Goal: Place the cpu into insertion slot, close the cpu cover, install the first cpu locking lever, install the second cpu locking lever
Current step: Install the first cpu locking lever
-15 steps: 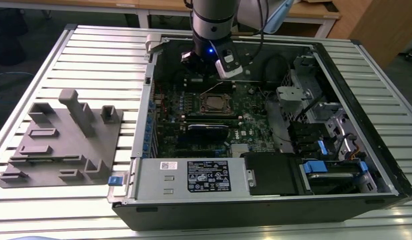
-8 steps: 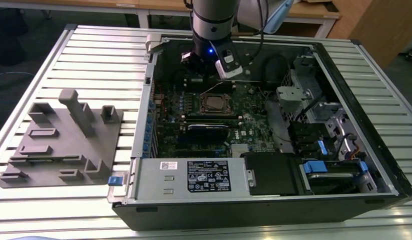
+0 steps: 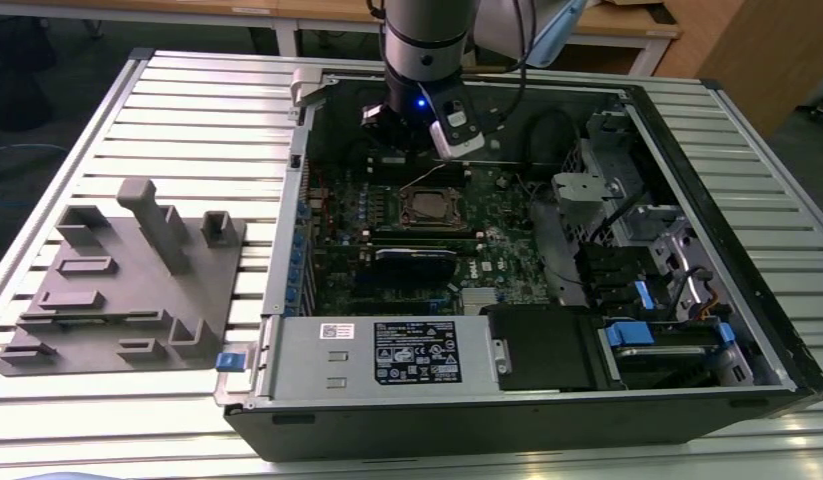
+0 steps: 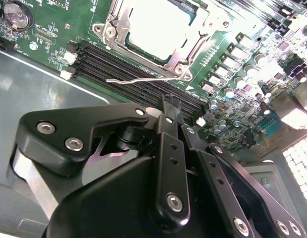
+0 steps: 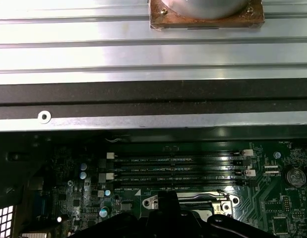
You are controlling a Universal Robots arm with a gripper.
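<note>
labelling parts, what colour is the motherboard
The motherboard is green, best in the second wrist view.

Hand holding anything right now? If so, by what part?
Nothing held: the hand is shut empty, close to the free locking lever beside the cpu cover.

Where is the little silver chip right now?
In the second wrist view, the cpu lies in the insertion slot on the green motherboard, right beside the long black slots.
</note>
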